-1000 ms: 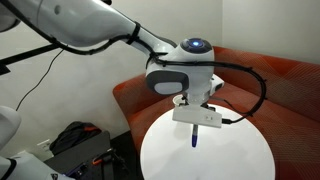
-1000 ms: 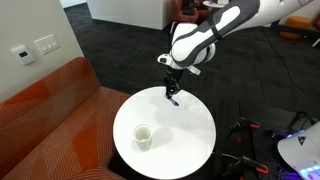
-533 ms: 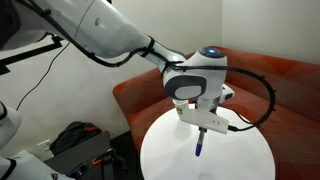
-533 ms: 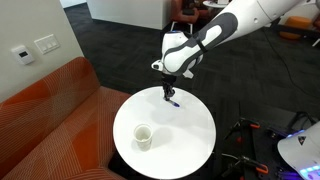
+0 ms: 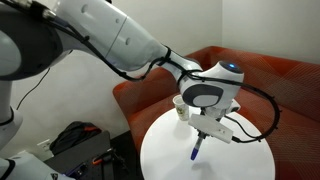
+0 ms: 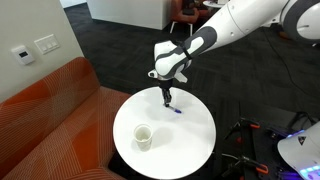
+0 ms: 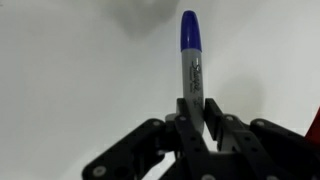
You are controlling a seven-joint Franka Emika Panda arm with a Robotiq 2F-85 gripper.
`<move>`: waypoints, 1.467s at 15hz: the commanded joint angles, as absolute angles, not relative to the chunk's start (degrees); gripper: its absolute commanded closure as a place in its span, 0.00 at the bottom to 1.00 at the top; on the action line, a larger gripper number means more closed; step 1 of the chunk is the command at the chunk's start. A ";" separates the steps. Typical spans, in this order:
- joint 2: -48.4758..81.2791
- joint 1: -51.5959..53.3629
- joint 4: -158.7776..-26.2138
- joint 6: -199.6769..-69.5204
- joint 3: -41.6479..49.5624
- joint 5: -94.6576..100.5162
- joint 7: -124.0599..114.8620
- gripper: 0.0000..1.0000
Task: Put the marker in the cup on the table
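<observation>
We see the gripper (image 7: pixel 193 105) pinching the marker (image 7: pixel 190 55) by its pale barrel, the blue cap pointing to twelve o'clock in the wrist view. In an exterior view, the marker is held over the table (image 6: pixel 190 150) near its twelve o'clock edge. The cup (image 6: pixel 143 135) stands upright toward nine o'clock, well apart.

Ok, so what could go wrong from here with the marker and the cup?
The gripper holds the marker with much of it sticking out beyond the grip, so it could pivot or slip in transit. The cup is small and probably light; a tilted marker might catch its rim and tip it over.
</observation>
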State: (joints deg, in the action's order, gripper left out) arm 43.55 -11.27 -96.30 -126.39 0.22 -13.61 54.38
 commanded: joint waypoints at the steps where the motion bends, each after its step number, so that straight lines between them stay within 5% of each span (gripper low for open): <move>1: 48.33 -12.63 -88.80 -120.35 -1.25 -11.78 50.53 0.94; 4: 50.69 -12.77 -85.36 -118.15 -1.53 -11.77 49.75 0.94; 5: 51.24 -12.80 -84.45 -117.66 -1.62 -11.76 49.57 0.53; 6: 51.83 -12.84 -83.58 -117.36 -1.73 -11.77 49.52 0.52; 13: 48.28 -12.64 -86.65 -119.27 -2.40 -12.10 48.97 0.02; 22: 32.36 -12.85 -102.92 -126.60 -3.07 -14.20 49.52 0.00</move>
